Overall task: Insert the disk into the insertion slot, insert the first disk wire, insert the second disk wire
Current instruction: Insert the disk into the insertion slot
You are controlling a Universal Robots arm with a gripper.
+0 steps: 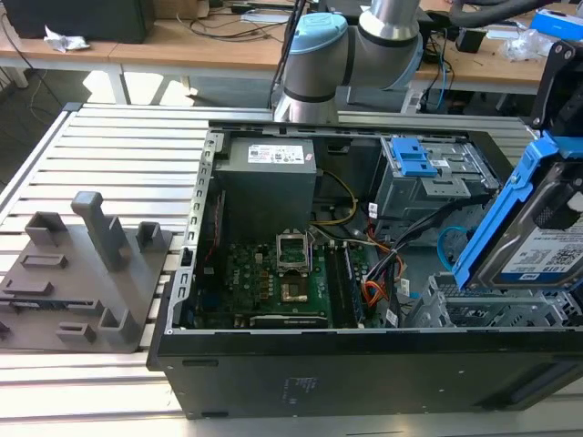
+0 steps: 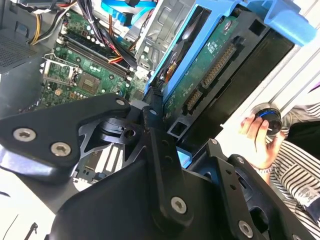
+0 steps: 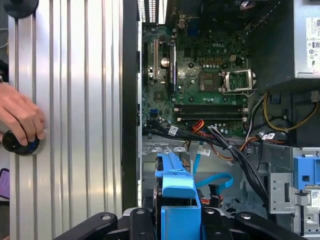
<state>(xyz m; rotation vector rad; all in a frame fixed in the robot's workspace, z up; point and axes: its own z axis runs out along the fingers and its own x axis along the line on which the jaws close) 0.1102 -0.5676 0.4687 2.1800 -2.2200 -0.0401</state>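
Exterior view: we see the disk in its blue carrier, held tilted just above the silver perforated cage at the exterior view's right, not yet in it. In the first wrist view we see the gripper clamped on the carrier's sides. Below it the light-blue flat cable loops inside the case, with the motherboard further in. A hand rests on a black knob on the slatted table.
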